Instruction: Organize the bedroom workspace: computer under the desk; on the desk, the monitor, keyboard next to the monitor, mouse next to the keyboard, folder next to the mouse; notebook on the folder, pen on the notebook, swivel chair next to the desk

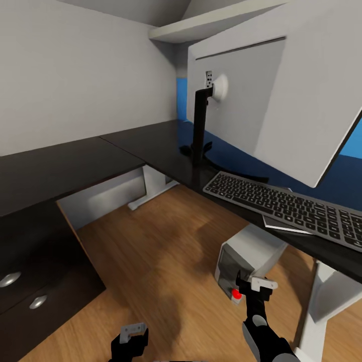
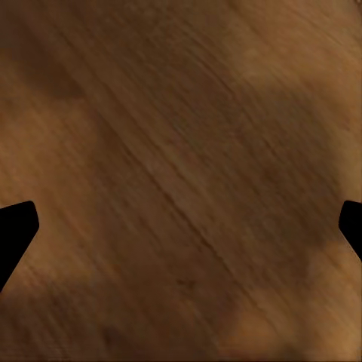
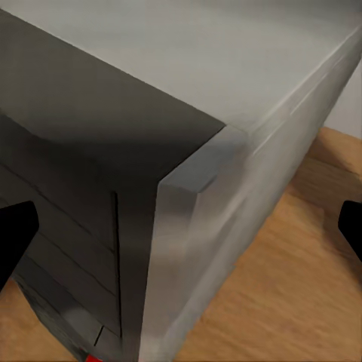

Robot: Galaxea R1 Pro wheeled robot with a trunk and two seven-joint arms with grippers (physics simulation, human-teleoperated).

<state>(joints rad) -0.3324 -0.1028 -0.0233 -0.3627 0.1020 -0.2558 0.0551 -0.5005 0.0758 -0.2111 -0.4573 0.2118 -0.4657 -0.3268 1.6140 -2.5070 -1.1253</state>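
Our right gripper (image 1: 251, 290), fingers spread and empty, hangs just before the computer (image 1: 246, 256) under the desk (image 1: 166, 151), far nearer than our open left gripper (image 1: 131, 336).

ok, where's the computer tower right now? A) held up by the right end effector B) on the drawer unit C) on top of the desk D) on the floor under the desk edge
D: the computer stands on the wood floor beneath the desk, with the right end effector open just in front of it.
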